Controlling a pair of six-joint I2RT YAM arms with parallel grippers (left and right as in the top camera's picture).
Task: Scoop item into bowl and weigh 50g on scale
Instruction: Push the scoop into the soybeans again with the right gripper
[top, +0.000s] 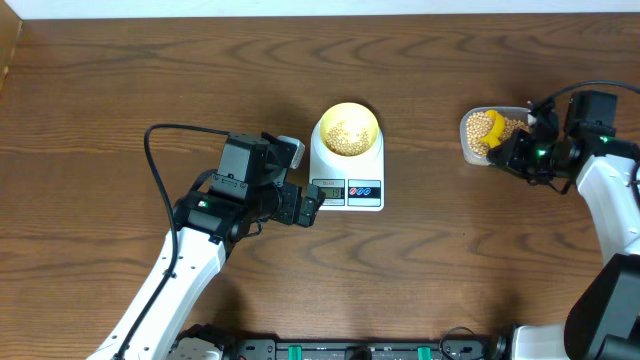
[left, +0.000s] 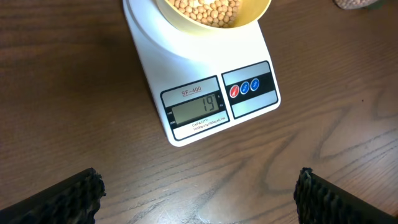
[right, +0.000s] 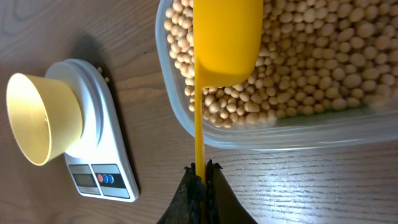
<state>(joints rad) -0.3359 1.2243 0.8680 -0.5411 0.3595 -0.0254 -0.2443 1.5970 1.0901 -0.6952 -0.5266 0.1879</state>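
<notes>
A pale-yellow bowl (top: 347, 130) holding some tan beans (left: 208, 11) stands on the white scale (top: 346, 185), whose display (left: 198, 111) reads 19. My left gripper (top: 302, 180) hovers low over the table just in front of the scale, open, nothing between its fingers (left: 68, 199). My right gripper (right: 200, 171) is shut on the thin handle of a yellow scoop (right: 227, 43). The scoop's cup lies on the heap of beans (right: 311, 62) inside a clear plastic tub (right: 180, 118) at the table's right.
The tub (top: 468, 135) sits well right of the scale, with bare wooden table between them. The left arm's black cable (top: 150, 160) loops over the table to the left.
</notes>
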